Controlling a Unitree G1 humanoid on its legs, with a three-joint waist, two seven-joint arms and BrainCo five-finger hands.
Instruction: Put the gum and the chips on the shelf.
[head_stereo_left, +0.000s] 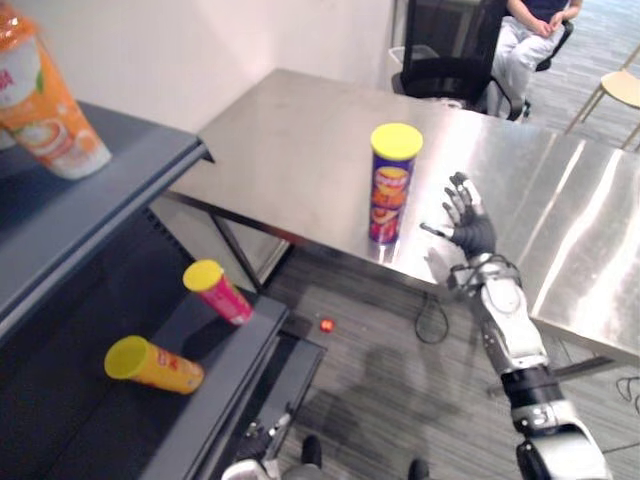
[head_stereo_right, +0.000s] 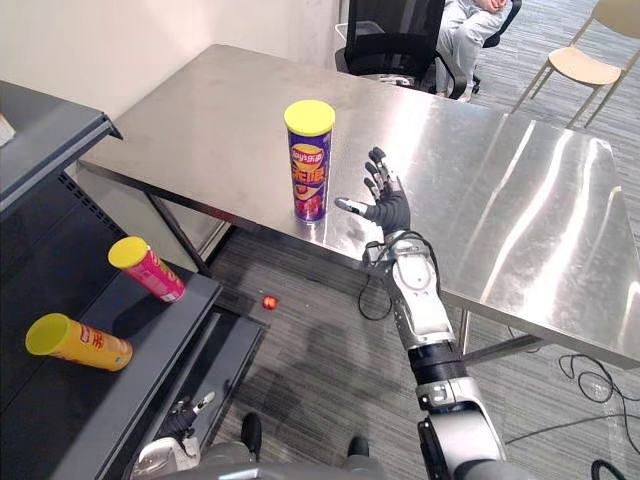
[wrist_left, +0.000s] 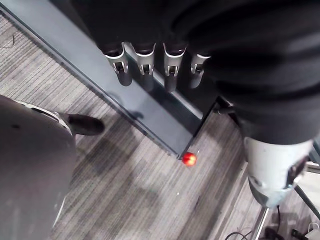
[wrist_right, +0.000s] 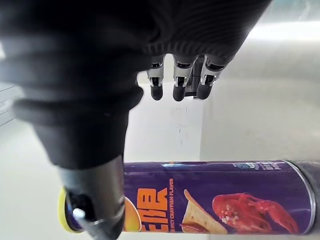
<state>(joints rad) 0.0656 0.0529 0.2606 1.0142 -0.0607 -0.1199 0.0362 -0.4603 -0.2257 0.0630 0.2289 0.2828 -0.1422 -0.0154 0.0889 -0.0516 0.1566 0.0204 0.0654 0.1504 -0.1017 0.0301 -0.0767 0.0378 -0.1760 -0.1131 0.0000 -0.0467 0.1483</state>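
Right hand (head_stereo_right: 385, 208), fingers spread and empty, hovers at three o'clock of the upright chips can (head_stereo_right: 309, 160) by the bench (head_stereo_right: 520, 200) edge. A clumsy nudge could topple it floorward. Left hand (wrist_left: 145, 60) hangs slack.

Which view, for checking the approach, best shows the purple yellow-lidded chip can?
The right eye view: the whole purple chip can stands upright on the steel table, the open right hand beside it. The left eye view matches; the right wrist view, its side close up.

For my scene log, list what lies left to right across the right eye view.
Orange can → pink can → small red ball → purple chips can → right hand → wooden chair.
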